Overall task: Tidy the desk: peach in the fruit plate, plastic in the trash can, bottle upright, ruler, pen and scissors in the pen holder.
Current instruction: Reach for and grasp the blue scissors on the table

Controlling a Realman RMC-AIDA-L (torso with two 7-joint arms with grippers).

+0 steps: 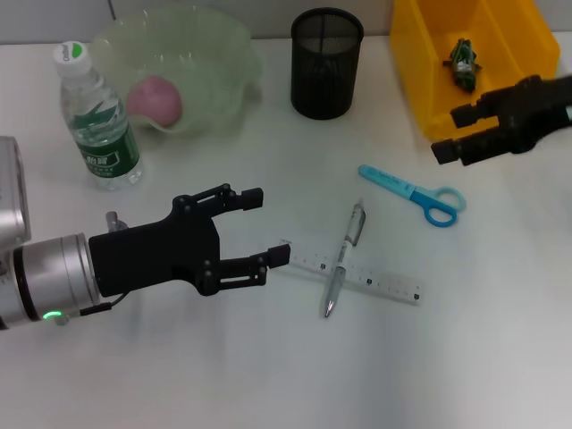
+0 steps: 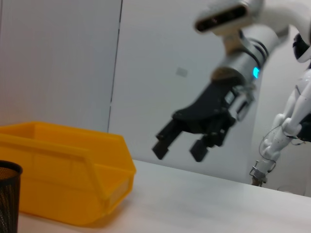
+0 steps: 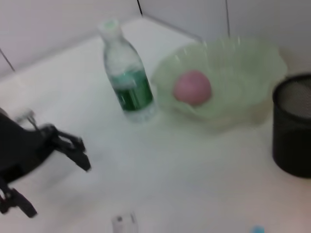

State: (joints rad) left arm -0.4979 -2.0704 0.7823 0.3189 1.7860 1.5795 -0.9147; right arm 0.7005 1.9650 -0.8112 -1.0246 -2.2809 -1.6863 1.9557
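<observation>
Head cam high, looks down on desk, left wrist cam low, sideways, both show yellow bin (image 1: 420, 63).

We see the peach (image 1: 156, 99) in the fruit plate (image 1: 219, 54) at the back-left corner, the bottle (image 1: 98, 121) beside it; the pen (image 1: 344, 259) lies across the ruler (image 1: 357, 279) mid-bench.

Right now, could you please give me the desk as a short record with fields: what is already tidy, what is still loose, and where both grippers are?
tidy: peach in fruit plate; bottle upright; plastic in yellow trash can
loose: pen lying across ruler; scissors beside them
pen holder: nothing seen in it
left gripper: open, at the ruler's end
right gripper: open, raised by the trash can
</observation>
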